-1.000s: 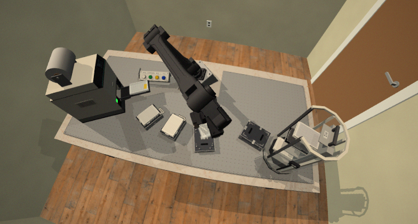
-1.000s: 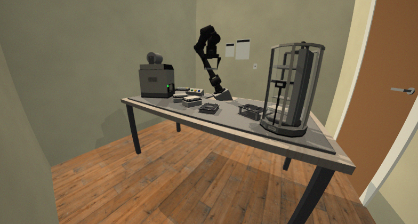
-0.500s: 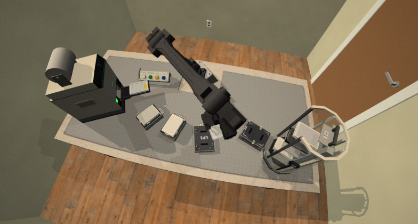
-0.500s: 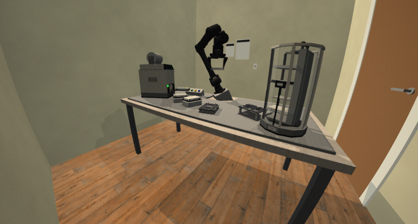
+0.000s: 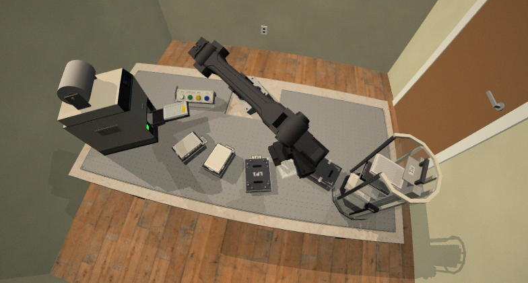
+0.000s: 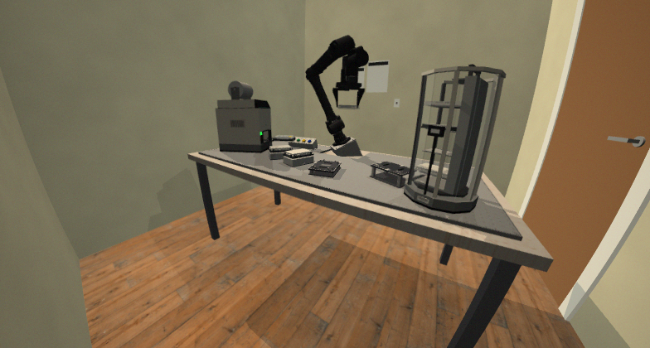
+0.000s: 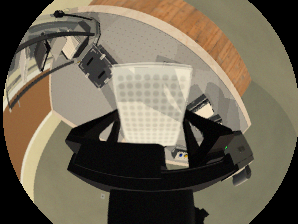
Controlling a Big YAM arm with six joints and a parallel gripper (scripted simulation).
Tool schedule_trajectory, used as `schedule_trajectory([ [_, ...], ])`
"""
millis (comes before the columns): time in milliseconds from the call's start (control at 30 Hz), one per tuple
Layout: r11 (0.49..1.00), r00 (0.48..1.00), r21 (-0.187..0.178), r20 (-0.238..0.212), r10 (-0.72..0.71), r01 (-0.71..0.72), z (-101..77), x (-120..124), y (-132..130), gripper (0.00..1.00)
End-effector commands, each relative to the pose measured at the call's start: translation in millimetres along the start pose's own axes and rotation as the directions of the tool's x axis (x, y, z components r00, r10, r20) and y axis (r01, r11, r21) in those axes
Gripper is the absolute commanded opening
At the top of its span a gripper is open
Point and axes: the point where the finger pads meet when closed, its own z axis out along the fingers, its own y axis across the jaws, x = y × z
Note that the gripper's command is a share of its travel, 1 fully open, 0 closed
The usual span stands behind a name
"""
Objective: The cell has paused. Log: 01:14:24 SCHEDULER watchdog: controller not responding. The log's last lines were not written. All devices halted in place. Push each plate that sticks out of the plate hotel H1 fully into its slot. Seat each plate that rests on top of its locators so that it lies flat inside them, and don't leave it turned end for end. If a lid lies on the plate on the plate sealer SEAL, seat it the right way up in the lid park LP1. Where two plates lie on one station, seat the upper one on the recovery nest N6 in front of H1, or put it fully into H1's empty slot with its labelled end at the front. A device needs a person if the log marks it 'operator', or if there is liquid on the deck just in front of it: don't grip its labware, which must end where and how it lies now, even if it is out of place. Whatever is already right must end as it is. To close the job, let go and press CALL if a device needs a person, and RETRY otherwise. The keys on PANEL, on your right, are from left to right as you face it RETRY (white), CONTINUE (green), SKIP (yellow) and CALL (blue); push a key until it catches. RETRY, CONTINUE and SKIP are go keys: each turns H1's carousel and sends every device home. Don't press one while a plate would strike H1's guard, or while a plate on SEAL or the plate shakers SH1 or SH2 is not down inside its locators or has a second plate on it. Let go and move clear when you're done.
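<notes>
My gripper (image 5: 291, 168) hangs high above the deck, between the lid park LP1 (image 5: 257, 174) and the recovery nest N6 (image 5: 326, 174). It is shut on a thin translucent lid (image 7: 152, 106) with a dotted grid, held level by its long sides. The lid also shows in the exterior view (image 6: 348, 99), far above the table. LP1 and N6 are both bare. The plate (image 5: 176, 110) on the sealer SEAL (image 5: 107, 110) is uncovered and shows a yellow label. One white plate lies on each shaker (image 5: 188, 145) (image 5: 219, 159).
The plate hotel H1 (image 5: 385, 177) stands at the right end inside its guard cage, with a white plate in an upper slot. PANEL (image 5: 194, 96) with its four keys sits behind the sealer's plate. The arm's base (image 6: 346, 146) is at the table's back edge.
</notes>
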Motion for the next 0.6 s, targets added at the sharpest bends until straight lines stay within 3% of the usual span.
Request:
schedule_trajectory([
  [0,1.000,0.999,-0.016,0.033,0.015,-0.015,-19.8,-16.0,12.7,0.82],
  [200,1.000,0.999,-0.016,0.033,0.015,-0.014,-19.8,-24.0,29.3,0.82],
  [400,0.978,0.978,-0.011,0.035,-0.206,0.206,-19.9,-25.7,49.9,0.82],
  [567,0.953,0.952,-0.008,0.036,-0.303,0.303,-19.9,-26.6,60.2,0.82],
])
